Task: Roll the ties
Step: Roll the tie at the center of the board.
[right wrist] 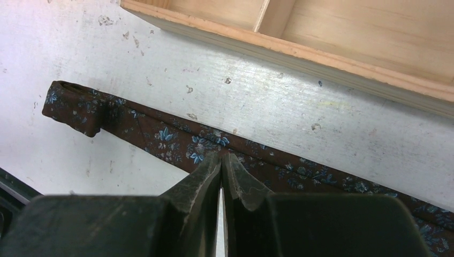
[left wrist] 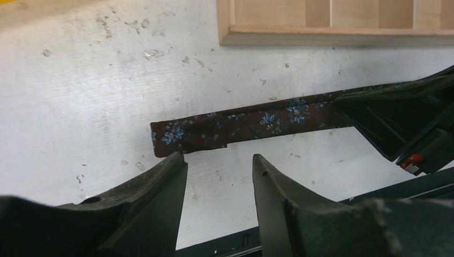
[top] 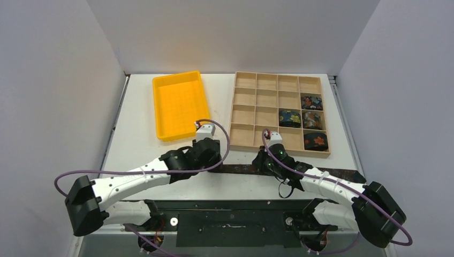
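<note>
One dark brown tie with a blue floral print (top: pixel 241 169) lies flat as a long strip across the near table. Its left end is folded over (right wrist: pixel 69 107). My left gripper (top: pixel 217 163) is open and empty, and its fingertips stand just short of that end of the tie (left wrist: pixel 241 123). My right gripper (top: pixel 263 165) is shut, and its tips (right wrist: pixel 221 159) rest on the strip's near edge; I see no fabric between the jaws. Several rolled ties (top: pixel 289 118) sit in cells at the right of the wooden tray (top: pixel 266 116).
An orange plastic bin (top: pixel 181 104) stands at the back left. The wooden tray's near rim (left wrist: pixel 332 35) runs just beyond the tie and also shows in the right wrist view (right wrist: pixel 300 51). The black base rail (top: pixel 230 214) runs along the near edge.
</note>
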